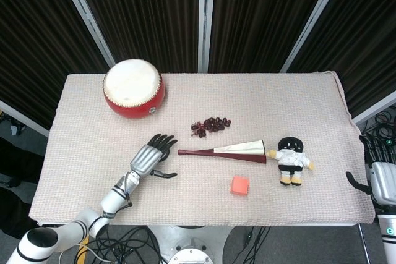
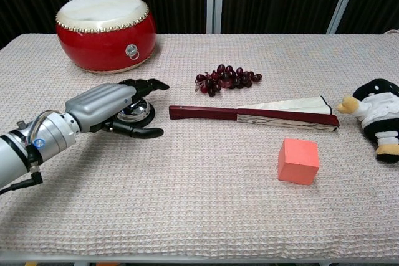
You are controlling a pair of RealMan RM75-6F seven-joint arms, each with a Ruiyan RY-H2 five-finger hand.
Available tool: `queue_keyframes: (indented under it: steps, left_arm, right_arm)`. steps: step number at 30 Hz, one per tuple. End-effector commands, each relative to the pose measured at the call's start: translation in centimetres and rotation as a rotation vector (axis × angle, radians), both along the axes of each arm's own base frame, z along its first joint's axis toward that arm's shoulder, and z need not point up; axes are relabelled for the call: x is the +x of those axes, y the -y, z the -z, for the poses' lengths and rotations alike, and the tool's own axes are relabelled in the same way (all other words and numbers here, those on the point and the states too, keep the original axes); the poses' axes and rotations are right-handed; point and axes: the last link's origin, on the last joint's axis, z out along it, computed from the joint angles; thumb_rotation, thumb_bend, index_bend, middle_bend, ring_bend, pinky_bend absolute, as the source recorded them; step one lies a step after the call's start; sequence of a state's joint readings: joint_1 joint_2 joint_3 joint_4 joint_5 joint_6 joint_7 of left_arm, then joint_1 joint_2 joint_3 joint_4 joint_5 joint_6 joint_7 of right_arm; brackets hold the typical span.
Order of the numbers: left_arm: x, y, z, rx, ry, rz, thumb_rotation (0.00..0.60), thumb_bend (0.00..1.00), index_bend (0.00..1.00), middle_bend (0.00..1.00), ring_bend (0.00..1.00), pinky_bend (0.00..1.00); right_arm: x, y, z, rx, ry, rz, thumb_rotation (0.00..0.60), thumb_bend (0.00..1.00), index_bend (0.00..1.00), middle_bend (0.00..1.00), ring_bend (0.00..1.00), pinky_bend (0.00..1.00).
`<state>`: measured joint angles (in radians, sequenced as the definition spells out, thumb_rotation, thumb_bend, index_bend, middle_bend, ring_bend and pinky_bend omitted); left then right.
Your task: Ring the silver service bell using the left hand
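The left hand (image 2: pixel 115 107) is hovering right over the bell (image 2: pixel 136 111), with its fingers (image 2: pixel 146 83) spread out above the shiny dome and the thumb lying low beside it. It is holding nothing; I cannot tell if the fingers are touching the top. The bell is sitting on the table (image 2: pixel 206 204), between the drum (image 2: pixel 105 31) and the fan (image 2: pixel 252 114).

To ring it well, I think the hand should be pushing straight down on the button at the very top, then lifting quickly so the bell is free to sound. Pressing the side could just slide it along the cloth.

The red end of the fan is lying just beside the thumb tip, so the hand should not swing that way. The grapes (image 2: pixel 227 78) are near too. The near side is open. The right hand (image 1: pixel 382 177) is waiting off the right table edge, fingers loose and holding nothing.
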<state>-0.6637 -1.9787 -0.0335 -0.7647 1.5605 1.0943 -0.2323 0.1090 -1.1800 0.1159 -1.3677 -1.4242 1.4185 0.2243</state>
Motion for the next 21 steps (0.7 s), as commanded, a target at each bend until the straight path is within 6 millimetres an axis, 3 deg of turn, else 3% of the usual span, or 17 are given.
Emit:
queue_keyframes:
  steps: [1, 6, 11, 16, 21]
  left_arm:
    - [-0.4, 0.3, 0.1, -0.015, -0.019, -0.004, 0.124, 0.0, 0.02, 0.0, 0.0, 0.0]
    - [-1.6, 1.2, 0.9, -0.045, -0.075, -0.02, 0.122, 0.0, 0.02, 0.0, 0.0, 0.0]
    - [-0.2, -0.1, -0.5, 0.031, -0.005, 0.002, 0.124, 0.0, 0.02, 0.0, 0.0, 0.0]
    - [0.1, -1.6, -4.9, 0.185, 0.06, 0.001, 0.123, 0.0, 0.02, 0.0, 0.0, 0.0]
    - [-4.3, 0.0, -10.5, 0.316, 0.002, -0.085, 0.122, 0.0, 0.02, 0.0, 0.0, 0.0]
  right_arm:
    - [0.0, 0.0, 0.1, 0.003, 0.0, -0.001, 0.6, 0.16, 0.0, 0.0, 0.0, 0.0]
    - [0.0, 0.0, 0.1, 0.004, -0.003, 0.0, 0.6, 0.16, 0.0, 0.0, 0.0, 0.0]
    - [0.1, 0.0, -0.1, -0.004, -0.002, -0.006, 0.6, 0.16, 0.0, 0.0, 0.0, 0.0]
    - [0.5, -0.2, 0.3, 0.009, -0.007, -0.025, 0.6, 0.17, 0.0, 0.0, 0.0, 0.0]
    - [1.1, -0.4, 1.2, 0.038, -0.013, -0.053, 0.6, 0.17, 0.0, 0.0, 0.0, 0.0]
